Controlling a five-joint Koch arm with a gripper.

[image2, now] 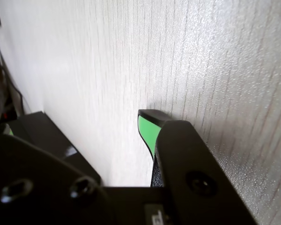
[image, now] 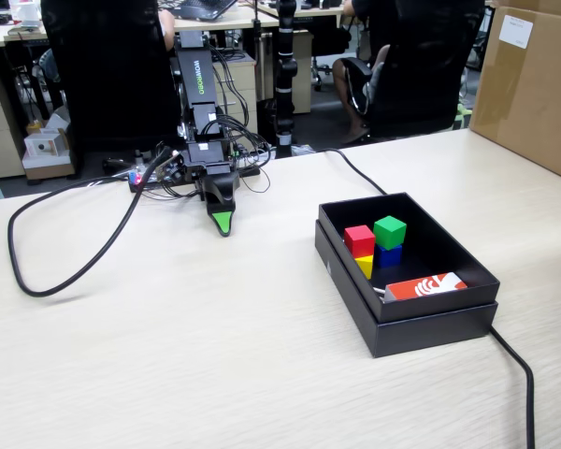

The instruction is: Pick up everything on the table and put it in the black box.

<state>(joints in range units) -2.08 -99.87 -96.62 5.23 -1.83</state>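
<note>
Office chairs and desks fill the background behind a pale wood table [image: 168,355]. Right of centre in the fixed view sits the black box [image: 421,323], holding a red cube [image: 359,239] on a yellow cube [image: 365,266], a green cube [image: 390,230] on a blue cube [image: 389,254], and a red-and-white packet [image: 427,285]. Left of it, well apart, the gripper [image: 223,223] points down at the tabletop, green tip near the surface; only one jaw tip shows, so its opening cannot be told. A black cable [image: 65,271] loops at left.

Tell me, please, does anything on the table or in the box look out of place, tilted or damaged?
Nothing stands out. The black box sits flat on the table, holding the red cube, green cube, yellow cube, blue cube and a red and white item. A black cable lies on the table. The gripper rests away from the box.
</note>
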